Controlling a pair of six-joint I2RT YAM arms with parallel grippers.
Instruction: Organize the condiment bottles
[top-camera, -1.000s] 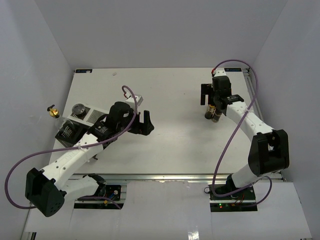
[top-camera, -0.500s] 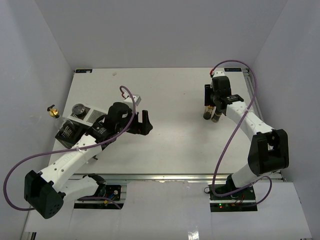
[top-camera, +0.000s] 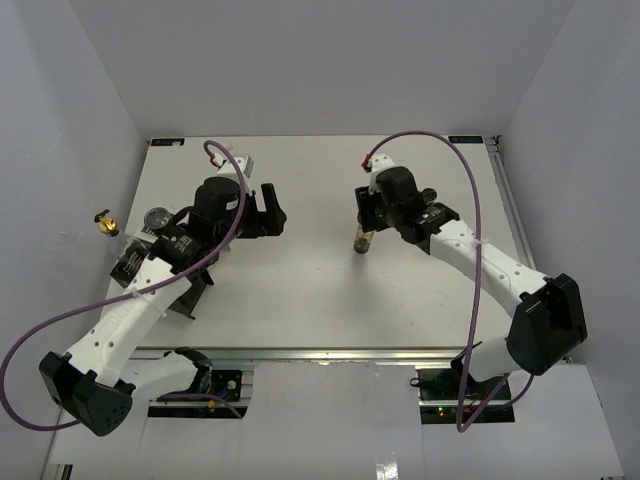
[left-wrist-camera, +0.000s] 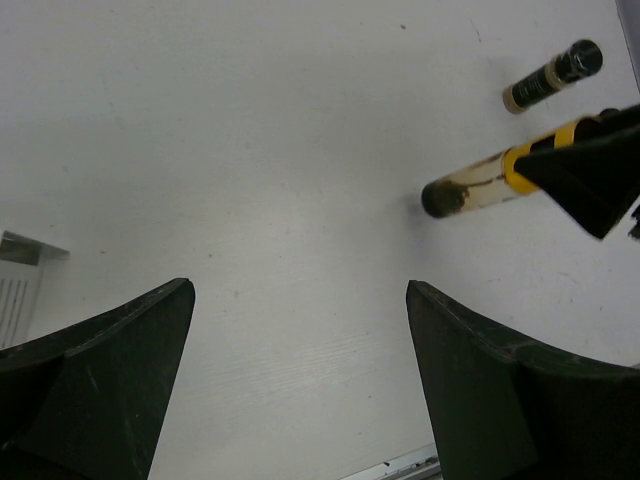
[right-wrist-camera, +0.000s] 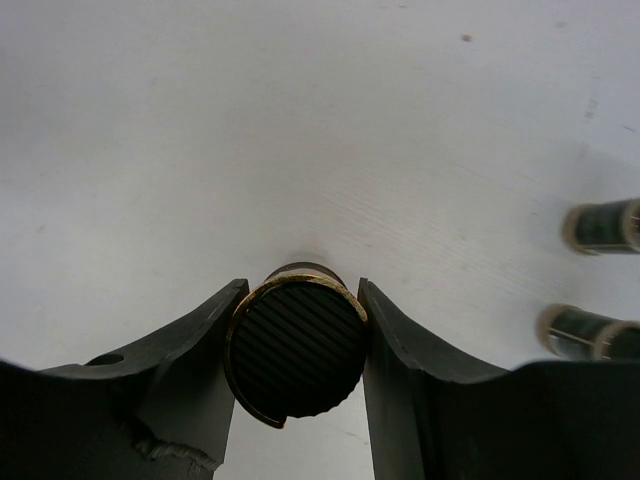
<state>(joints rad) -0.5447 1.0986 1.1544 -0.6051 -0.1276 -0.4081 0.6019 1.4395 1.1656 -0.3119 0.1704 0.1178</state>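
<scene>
1. Gold-capped clear bottle (top-camera: 364, 238) is held in the air over the middle of the white table (top-camera: 320, 300), a little right of centre. The right gripper (right-wrist-camera: 300, 300) is clamped on its top.
2. In the right wrist view the two black fingers (right-wrist-camera: 190, 340) press against either side of the round cap (right-wrist-camera: 295, 365). The cap is ribbed and black with a gold rim, and the bottle's body hangs straight beneath it.
3. The bottle's base hangs above the table.
4. The left gripper (left-wrist-camera: 298, 300) is spread wide and holds nothing. It hovers over bare table left of centre, pointed towards the held bottle.
5. A slim dark bottle (left-wrist-camera: 553, 75) with a pale label shows in the left wrist view, beyond the held bottle and apart from it. In the overhead view the right arm hides all but its dark round cap.
6. A squat jar (top-camera: 155, 216) with a grey lid sits at the left side of the table, at the far end of the black-and-white rack (top-camera: 130, 265). The left arm covers much of the rack, so the compartment cannot be told.
7. Two dark, pale-banded shapes sit at the right edge of the right wrist view, one (right-wrist-camera: 600, 226) above the other (right-wrist-camera: 590, 335). Both are cut off too much to name.
</scene>
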